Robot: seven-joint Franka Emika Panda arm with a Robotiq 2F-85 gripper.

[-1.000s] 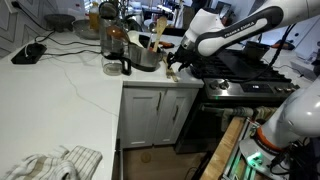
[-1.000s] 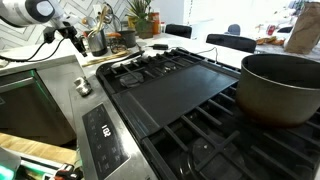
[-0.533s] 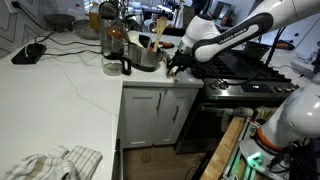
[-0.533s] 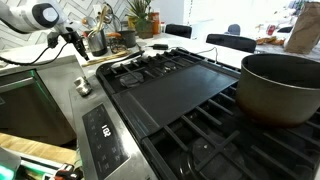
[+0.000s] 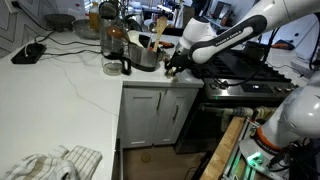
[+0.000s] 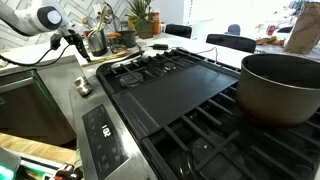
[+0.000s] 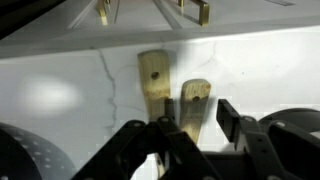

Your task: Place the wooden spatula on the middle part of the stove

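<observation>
In the wrist view two wooden utensil handles stand side by side against the white counter: a wooden spatula handle (image 7: pixel 194 100) and a lighter one (image 7: pixel 153 80) to its left. My gripper (image 7: pixel 198 118) is open, and the spatula handle sits between its fingers, close to the left finger (image 7: pixel 166 128). In both exterior views the gripper (image 5: pixel 172 62) (image 6: pixel 72 38) hangs by the counter beside the black stove (image 5: pixel 245 70) (image 6: pixel 190 95). A flat dark griddle covers the stove's middle part.
A steel pot (image 5: pixel 146 55) holding wooden utensils (image 5: pixel 160 26) and a glass jug (image 5: pixel 115 52) stand on the white counter next to the gripper. A large dark pot (image 6: pixel 280 85) sits on one end of the stove. A towel (image 5: pixel 55 162) lies on the near counter.
The arm has shifted slightly toward the steel pot and the utensils. The fingers have partly closed.
</observation>
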